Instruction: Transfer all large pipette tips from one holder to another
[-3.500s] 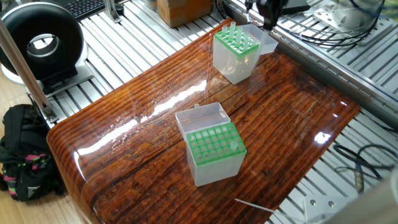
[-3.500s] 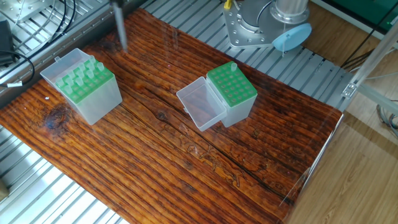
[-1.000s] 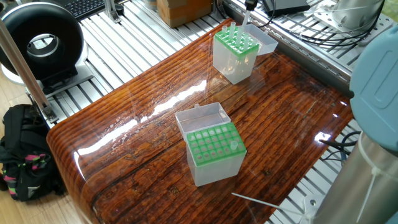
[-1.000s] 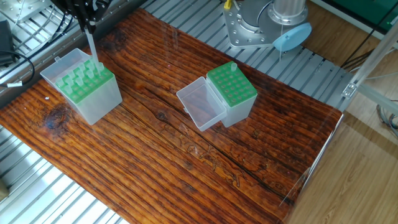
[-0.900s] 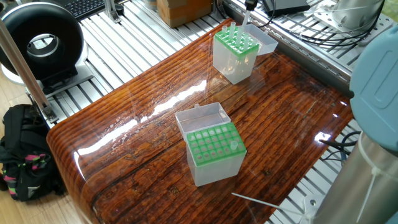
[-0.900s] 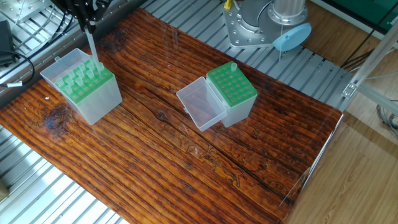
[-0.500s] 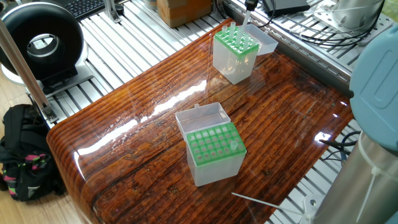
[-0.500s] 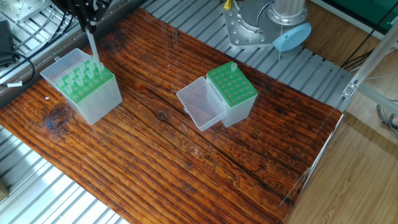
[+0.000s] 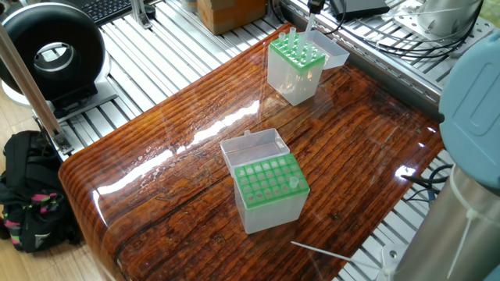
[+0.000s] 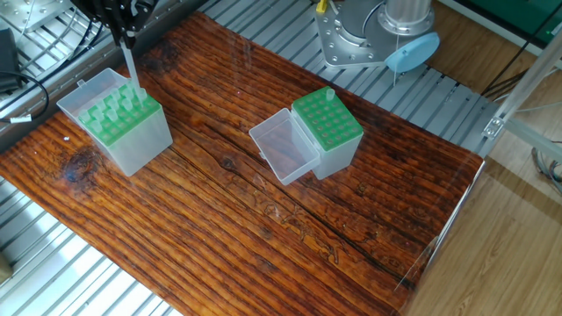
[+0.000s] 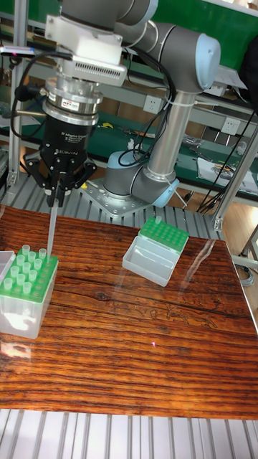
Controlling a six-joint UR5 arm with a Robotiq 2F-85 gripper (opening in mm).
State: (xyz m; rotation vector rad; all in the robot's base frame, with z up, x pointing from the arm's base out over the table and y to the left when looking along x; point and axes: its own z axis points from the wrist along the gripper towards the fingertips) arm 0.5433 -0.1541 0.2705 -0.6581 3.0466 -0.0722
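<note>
Jaws (image 11: 55, 192) pinch the top of one pipette tip (image 11: 51, 228), which hangs upright straight below them, its point just above the far rack (image 11: 29, 290) at the counter's (image 11: 136, 344) edge. That rack already holds a cluster of tips (image 11: 25, 269) standing in its green grid. Well apart, the other rack (image 10: 327, 130) with open lid (image 10: 284, 149) carries a single tip (image 10: 330, 94) at one corner.

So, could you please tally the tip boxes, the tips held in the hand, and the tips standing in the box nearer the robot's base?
tip boxes: 2
held tip in the hand: 1
standing tip in the box nearer the base: 1
Total: 4
</note>
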